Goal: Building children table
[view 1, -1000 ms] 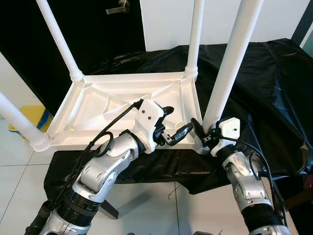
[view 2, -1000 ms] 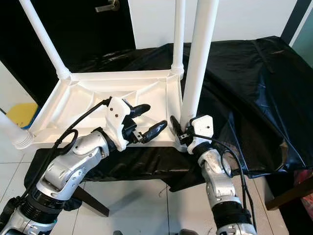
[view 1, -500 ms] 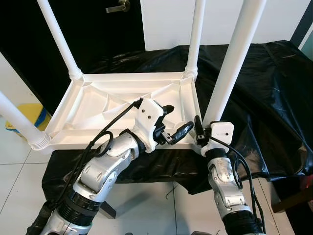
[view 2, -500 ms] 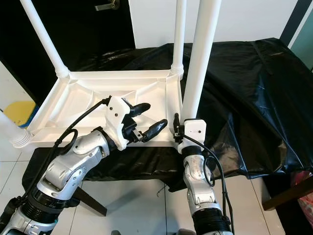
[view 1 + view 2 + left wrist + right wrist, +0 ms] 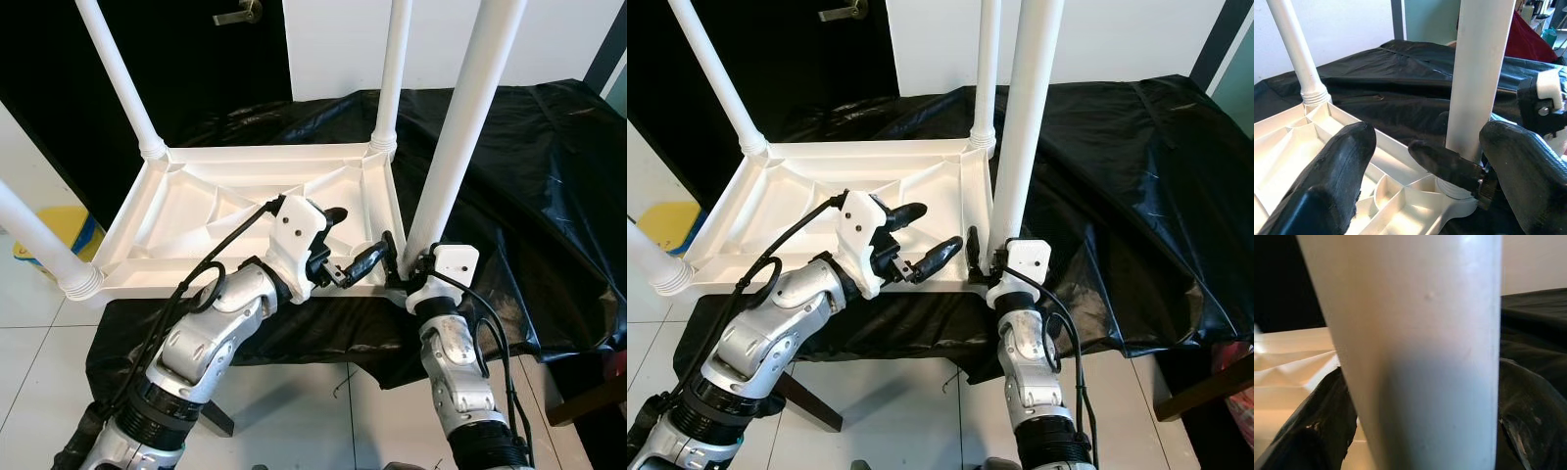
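Between the right pincer's [image 5: 404, 266] fingers, the near white table leg [image 5: 456, 147].

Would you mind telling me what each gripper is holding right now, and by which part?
The right gripper is open around the near-right table leg at its base, just above the socket. The left gripper is open, holding nothing.

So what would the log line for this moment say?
right hand: open around near-right leg base | left hand: open beside it | tabletop: upside down
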Controlling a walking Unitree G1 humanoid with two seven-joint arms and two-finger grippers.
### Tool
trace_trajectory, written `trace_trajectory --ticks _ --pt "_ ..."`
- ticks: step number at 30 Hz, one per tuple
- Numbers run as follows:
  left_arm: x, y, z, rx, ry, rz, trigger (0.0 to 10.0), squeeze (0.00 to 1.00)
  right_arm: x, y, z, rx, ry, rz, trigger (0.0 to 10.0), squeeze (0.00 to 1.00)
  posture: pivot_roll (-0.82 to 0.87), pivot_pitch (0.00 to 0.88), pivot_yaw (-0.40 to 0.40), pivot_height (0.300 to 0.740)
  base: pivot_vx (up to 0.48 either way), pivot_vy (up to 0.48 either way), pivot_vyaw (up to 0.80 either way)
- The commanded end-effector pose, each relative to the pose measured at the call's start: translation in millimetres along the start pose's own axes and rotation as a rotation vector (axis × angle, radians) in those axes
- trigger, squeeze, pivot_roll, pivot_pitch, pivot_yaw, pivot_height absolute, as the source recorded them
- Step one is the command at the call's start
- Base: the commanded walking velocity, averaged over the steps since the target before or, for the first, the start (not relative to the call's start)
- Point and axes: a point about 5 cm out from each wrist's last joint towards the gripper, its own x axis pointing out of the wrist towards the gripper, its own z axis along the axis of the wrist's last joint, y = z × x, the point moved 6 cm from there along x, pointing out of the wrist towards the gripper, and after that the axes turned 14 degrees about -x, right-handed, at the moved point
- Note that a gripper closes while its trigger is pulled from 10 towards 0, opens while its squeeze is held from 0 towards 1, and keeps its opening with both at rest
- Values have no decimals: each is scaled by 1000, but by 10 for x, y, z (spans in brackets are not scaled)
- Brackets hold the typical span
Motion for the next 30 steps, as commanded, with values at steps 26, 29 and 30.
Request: trace_trajectory --ticks 26,29,30 --pt "-82 -282 -369 -2 146 -198 10000 0 75 -46 -78 -138 35 542 0 0 -79 8 52 740 0 0 0" --pt "-92 -220 -482 26 188 -171 10000 0 69 -64 -94 -142 41 552 0 0 -80 2 50 740 0 0 0" --pt "-92 -220 -482 26 188 -171 10000 0 69 -64 -94 -142 41 552 0 0 -80 2 50 740 0 0 0"
